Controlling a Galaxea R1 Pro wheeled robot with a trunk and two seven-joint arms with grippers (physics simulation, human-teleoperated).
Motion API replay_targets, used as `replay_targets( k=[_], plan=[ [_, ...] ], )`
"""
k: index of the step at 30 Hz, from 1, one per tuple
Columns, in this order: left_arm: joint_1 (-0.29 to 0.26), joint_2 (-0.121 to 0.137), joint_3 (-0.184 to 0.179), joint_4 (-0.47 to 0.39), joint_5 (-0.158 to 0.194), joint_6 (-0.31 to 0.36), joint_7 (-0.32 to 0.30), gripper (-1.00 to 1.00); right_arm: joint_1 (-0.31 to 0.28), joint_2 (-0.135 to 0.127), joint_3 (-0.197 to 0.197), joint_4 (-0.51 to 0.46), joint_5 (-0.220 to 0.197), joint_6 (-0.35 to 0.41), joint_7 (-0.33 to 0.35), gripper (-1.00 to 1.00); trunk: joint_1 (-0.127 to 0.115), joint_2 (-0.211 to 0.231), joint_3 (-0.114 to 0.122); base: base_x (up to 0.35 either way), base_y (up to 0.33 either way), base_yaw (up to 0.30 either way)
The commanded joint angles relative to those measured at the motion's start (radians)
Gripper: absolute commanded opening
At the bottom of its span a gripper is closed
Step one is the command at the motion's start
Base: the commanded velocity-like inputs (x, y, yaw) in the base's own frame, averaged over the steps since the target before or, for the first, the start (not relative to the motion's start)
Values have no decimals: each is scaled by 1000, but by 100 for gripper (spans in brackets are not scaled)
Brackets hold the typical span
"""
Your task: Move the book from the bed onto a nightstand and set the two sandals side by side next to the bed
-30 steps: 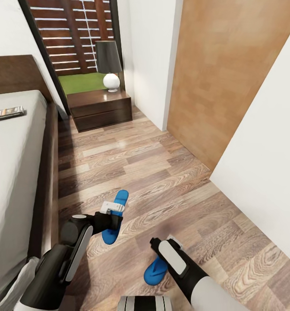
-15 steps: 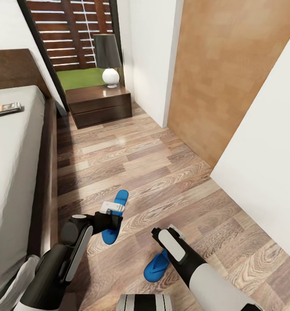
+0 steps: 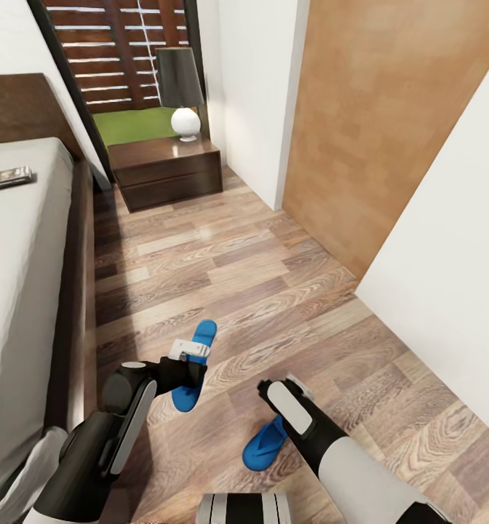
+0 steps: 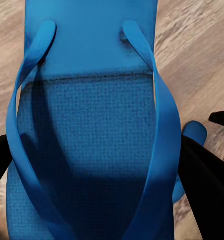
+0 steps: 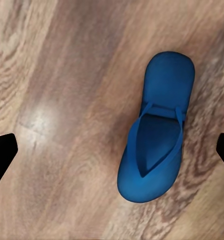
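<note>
While one blue sandal sits pinched in the left gripper just above the floor, little about it has changed over the last second; its wrist view shows the straps close up between dark fingers. What has changed is the view, which has drifted so the bed and nightstand sit slightly higher. The right gripper has crept a little over the second sandal, which lies flat on the floor, with the fingers spread wide either side of it. That pair is not yet side by side. The book waits on the mattress near the headboard. A lamp takes part of the nightstand top.
</note>
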Motion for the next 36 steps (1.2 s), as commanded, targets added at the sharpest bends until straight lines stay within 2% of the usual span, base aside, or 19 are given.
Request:
replay_targets(
  k=[1,8,18,36],
  plan=[
    [-1,0,0,-1,7,5,3,-100,-1,0,1,0,0,6,-6,100,0,-1,-5,0,0,0],
    [0,0,0,-1,7,5,3,-100,-10,0,1,27,0,6,-6,100,0,-1,-5,0,0,0],
    [0,-1,0,-1,7,4,3,-100,-16,0,0,41,-1,6,-6,100,5,-3,-43,0,0,0],
    [0,-1,0,-1,7,4,3,-100,-17,0,-1,69,-4,5,-6,100,5,-3,-43,0,0,0]
  ],
)
